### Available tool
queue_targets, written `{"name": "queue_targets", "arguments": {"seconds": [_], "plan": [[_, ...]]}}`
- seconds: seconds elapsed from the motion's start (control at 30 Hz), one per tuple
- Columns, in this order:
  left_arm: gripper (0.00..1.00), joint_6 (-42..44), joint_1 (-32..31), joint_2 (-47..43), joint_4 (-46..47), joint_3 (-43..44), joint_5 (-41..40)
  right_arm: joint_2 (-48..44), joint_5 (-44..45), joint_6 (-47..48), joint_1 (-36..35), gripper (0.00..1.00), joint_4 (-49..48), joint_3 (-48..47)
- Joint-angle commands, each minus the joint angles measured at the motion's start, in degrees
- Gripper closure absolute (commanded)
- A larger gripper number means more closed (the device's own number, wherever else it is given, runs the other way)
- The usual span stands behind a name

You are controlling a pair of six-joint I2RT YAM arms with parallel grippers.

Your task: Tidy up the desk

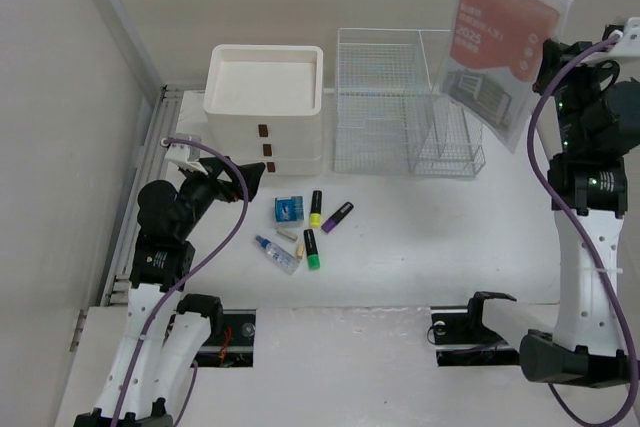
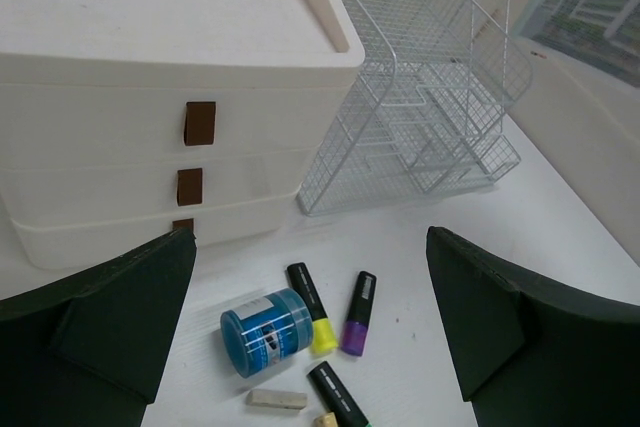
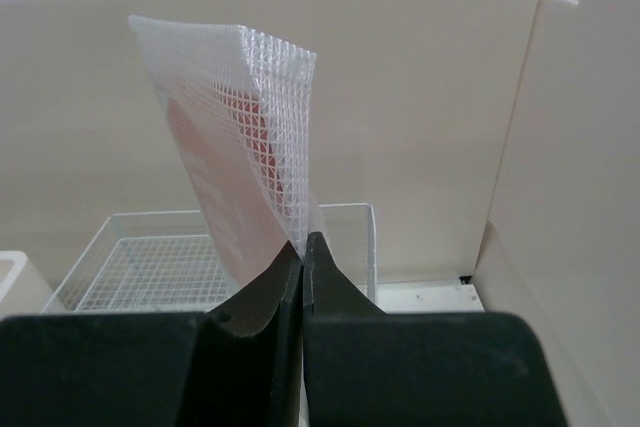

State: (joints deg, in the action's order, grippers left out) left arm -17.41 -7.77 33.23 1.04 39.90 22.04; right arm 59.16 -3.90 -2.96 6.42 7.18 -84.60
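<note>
The white desk (image 1: pixel 420 237) bears a cluster of small items: a blue round container (image 1: pixel 289 209), a yellow highlighter (image 1: pixel 316 208), a purple highlighter (image 1: pixel 337 217), a green highlighter (image 1: pixel 312 249) and a small clear bottle (image 1: pixel 276 253). My left gripper (image 1: pixel 235 175) is open and empty, hovering left of them. In the left wrist view it (image 2: pixel 310 297) frames the container (image 2: pixel 266 331) and the highlighters (image 2: pixel 358 313). My right gripper (image 1: pixel 553 52) is shut on a clear mesh pouch (image 1: pixel 505 42) with a red booklet inside, held high above the wire rack's right end. The pouch also shows in the right wrist view (image 3: pixel 250 137).
A cream drawer box (image 1: pixel 263 97) with a tray top stands at the back left. A white wire-mesh rack (image 1: pixel 395 107) stands beside it on the right. A small pale eraser (image 2: pixel 276 399) lies by the container. A grey rail (image 1: pixel 135 237) runs along the desk's left edge.
</note>
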Motion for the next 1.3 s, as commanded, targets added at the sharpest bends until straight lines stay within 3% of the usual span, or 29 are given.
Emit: {"name": "queue_targets", "arguments": {"seconds": [0.0, 0.3, 0.6, 1.07, 1.27], "plan": [[0.0, 0.71, -0.05, -0.36, 3.53, 0.71, 1.07, 0.52, 3.37, -1.87, 0.35, 1.0, -9.99, 1.01], [0.0, 0.71, -0.05, 0.69, 4.06, 0.18, 1.07, 1.66, 6.62, 0.76, -5.97, 1.0, -17.8, 8.65], [0.0, 0.71, -0.05, 2.44, 4.06, 0.18, 1.07, 10.53, 12.51, 3.23, -14.05, 1.0, -27.3, 12.0], [0.0, 1.24, -0.05, 2.98, 4.58, -0.35, -1.04, 18.71, 14.01, -0.2, -15.2, 1.0, -52.14, 23.58], [0.0, 1.24, -0.05, 3.5, 4.59, -0.35, -1.56, 21.43, 10.14, -1.26, -15.2, 1.0, -60.87, 26.24]]}}
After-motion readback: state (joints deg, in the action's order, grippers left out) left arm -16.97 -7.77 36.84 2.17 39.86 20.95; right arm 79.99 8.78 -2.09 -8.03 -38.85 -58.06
